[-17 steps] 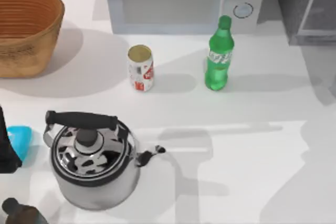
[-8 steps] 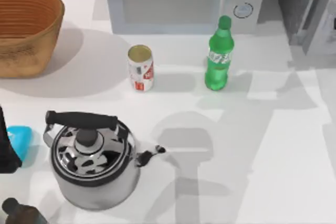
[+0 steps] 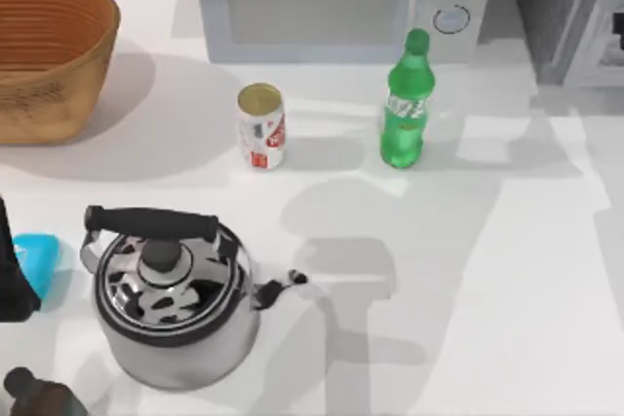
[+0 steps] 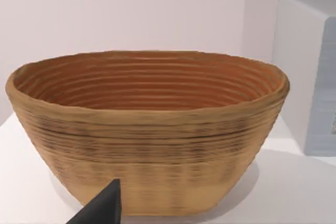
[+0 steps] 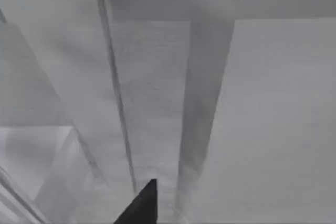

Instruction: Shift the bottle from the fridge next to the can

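Note:
The green bottle [image 3: 405, 104] stands upright on the white table in front of the microwave's knobs, outside the fridge [image 3: 551, 7] at the back right. The white and red can [image 3: 261, 127] stands to the bottle's left, about a can's height away. My right gripper [image 3: 619, 24] shows as a dark bit at the top view's right edge, by the fridge's pale-framed door [image 3: 600, 46]. The right wrist view holds grey fridge panels close up. My left arm [image 3: 10, 270] is parked at the left edge, its wrist facing the basket [image 4: 147, 129].
A light grey microwave [image 3: 331, 2] stands at the back middle and a woven basket [image 3: 49, 56] at the back left. A steel kettle [image 3: 171, 299] sits front left, beside a blue object [image 3: 37, 258] and a dark brown bottle [image 3: 34, 395].
The fridge's door has swung back towards the fridge, and the shadows on the table's right side have shifted. The bottle and the can have stayed put.

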